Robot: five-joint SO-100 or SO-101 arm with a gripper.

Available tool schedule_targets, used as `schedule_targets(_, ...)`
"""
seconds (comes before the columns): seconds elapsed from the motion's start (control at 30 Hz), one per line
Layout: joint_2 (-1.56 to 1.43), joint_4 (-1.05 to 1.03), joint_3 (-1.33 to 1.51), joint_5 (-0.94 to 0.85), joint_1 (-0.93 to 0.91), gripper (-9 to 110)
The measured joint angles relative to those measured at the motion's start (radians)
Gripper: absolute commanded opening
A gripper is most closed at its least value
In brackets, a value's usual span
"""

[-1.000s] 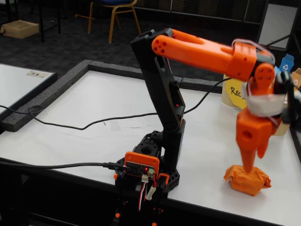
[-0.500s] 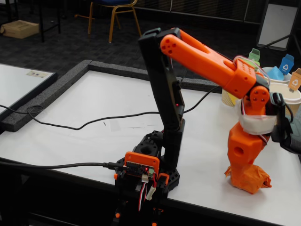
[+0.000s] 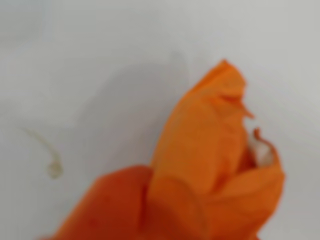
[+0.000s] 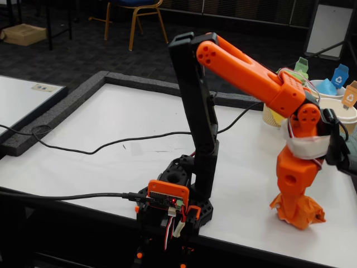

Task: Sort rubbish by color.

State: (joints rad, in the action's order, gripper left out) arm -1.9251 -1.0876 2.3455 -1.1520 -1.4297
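Observation:
The orange lump [image 3: 215, 150] of crumpled paper fills the lower right of the wrist view, very close to the camera. In the fixed view it [image 4: 304, 215] sits at the tip of my gripper [image 4: 295, 205], at table level near the front right edge. The gripper points straight down and looks shut on the lump. One orange finger [image 3: 105, 205] shows at the bottom left beside the paper. A blue shape [image 4: 326, 87] shows in a cup at the back right; I cannot tell if it is the blue lump. The green lump is out of view.
Paper cups [image 4: 341, 109] with green [image 4: 301, 66], blue [image 4: 339, 75] and orange [image 4: 350, 95] tags stand at the back right, behind the arm. A black cable [image 4: 111, 145] runs across the white table [image 4: 122, 123]. The arm's base [image 4: 175, 204] stands at the front edge.

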Motion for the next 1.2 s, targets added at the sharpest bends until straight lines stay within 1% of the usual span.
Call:
schedule_targets(0.13,0.0,-0.055,-0.101,0.0,0.037,0)
schedule_targets(0.3,0.002,-0.133,-0.298,0.0,0.094,0)
schedule_targets(0.53,0.002,-0.212,-0.575,0.091,0.173,0)
schedule_targets(0.83,0.002,-0.25,-0.793,0.307,0.313,0)
schedule_targets(1.07,0.002,-0.239,-0.851,0.54,0.408,0)
schedule_targets(1.2,0.002,-0.218,-0.853,0.629,0.46,0)
